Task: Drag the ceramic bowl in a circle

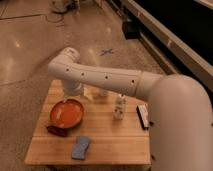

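- Camera view: I've got the ceramic bowl point(66, 112) at left of centre, on the left side of the wooden table point(112, 145), showing only its glossy orange inside.
- My gripper point(84, 95) hangs just past the bowl's upper-right rim, tucked under the arm, jaws spread wide, gripping nothing I can see.
- A small dark flat object point(56, 131) touches the bowl's lower-left edge; the blue sponge point(81, 147) lies below.

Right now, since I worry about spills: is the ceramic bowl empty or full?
Empty: the ceramic bowl sits upright, its glossy orange inside bare. The gripper hangs by its far rim.
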Tool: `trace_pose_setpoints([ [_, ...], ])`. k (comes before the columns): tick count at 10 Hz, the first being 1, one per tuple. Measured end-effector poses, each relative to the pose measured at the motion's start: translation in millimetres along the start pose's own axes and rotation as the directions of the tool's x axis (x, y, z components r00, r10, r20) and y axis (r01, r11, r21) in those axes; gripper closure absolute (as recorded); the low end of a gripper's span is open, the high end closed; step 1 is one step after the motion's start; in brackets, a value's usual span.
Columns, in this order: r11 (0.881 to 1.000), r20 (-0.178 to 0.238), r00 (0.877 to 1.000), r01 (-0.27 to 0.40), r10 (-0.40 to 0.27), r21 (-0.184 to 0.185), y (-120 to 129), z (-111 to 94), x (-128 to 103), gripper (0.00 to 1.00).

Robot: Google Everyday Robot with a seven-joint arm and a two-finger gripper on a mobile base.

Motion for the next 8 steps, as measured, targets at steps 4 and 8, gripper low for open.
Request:
trace_pose_setpoints([
  [4, 0.998, 0.112, 0.992, 0.062, -0.065, 0.028, -17.8, 61.8, -17.4, 0.20],
  [8, 0.998, 0.101, 0.994, 0.045, -0.049, 0.040, -13.7, 106.0, -5.9, 0.20],
])
